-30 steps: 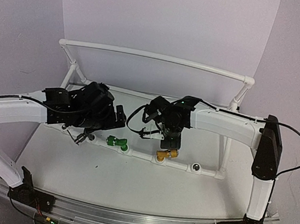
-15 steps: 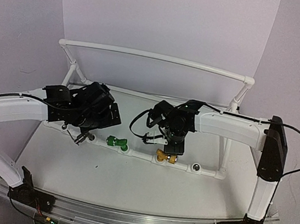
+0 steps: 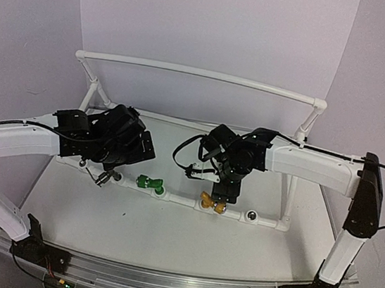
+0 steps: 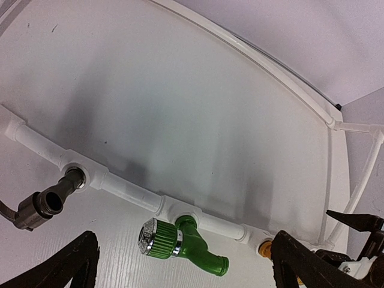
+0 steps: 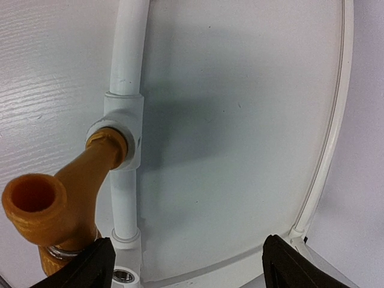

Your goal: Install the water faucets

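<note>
left gripper: fingers spread fully wide, nothing held. In the wrist view the green tap shows between them, but neither finger touches it.
right gripper: fingers wide apart, gap empty. The gold tap sits just beside its one finger; contact cannot be told.
white plastic pipe frame: stands on the white table. High rail at the far side, low run with round sockets at the near side.
dark grey metal tap with thin lever: plugged into the leftmost socket of the near run, body pointing near-left. It sits right below the left gripper in the top view.
bright green tap with chrome-ringed cap: in the next socket to the right, body lying low over the table on the near side of the pipe.
brass-gold tap: stem seated in the third socket, its open round mouth facing the right wrist camera. The right gripper hangs right over it in the top view.
fourth socket: right of the gold tap, open, metal thread visible inside.
arms: both reach in over the near run, left over the grey tap, right over the gold one, well apart from each other.
</note>
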Robot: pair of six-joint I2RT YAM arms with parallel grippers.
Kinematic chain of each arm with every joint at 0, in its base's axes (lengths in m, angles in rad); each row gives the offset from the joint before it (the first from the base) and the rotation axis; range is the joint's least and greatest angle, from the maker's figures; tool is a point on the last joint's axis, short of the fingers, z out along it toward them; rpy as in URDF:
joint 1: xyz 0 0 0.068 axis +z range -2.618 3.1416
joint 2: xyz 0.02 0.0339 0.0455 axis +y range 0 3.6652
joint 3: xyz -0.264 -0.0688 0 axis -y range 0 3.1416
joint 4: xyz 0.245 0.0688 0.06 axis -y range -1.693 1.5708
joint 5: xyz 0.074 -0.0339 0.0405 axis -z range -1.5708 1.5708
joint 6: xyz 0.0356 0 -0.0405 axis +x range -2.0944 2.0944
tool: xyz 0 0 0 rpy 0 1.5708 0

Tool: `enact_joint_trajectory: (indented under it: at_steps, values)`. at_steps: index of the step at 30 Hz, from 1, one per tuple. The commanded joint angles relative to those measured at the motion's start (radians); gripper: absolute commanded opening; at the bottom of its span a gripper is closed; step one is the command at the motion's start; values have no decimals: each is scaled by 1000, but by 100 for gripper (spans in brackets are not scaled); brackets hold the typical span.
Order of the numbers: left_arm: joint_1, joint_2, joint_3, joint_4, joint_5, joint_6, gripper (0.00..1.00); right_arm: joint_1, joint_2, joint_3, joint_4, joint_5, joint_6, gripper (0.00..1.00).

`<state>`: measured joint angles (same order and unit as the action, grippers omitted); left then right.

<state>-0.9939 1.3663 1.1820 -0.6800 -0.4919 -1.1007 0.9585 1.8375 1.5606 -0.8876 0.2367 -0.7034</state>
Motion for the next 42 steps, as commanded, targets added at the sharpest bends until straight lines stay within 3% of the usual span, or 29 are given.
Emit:
enact_joint_trajectory:
  at_steps: [1,14,24,34,42]
  values:
    - [6,-32,-6,19,-15,-1,100,10,-40,-60,-33,-108,39,89]
    - [6,-38,-18,35,-8,1,100,-21,-89,-171,31,-87,36,91]
    - [6,-41,-24,39,-10,2,100,-19,-127,-214,34,-170,47,65]
    - [11,-25,-22,50,6,13,100,-4,-147,-238,55,-266,32,63]
    - [11,-42,-31,50,3,5,100,96,-126,-220,111,-244,78,57]
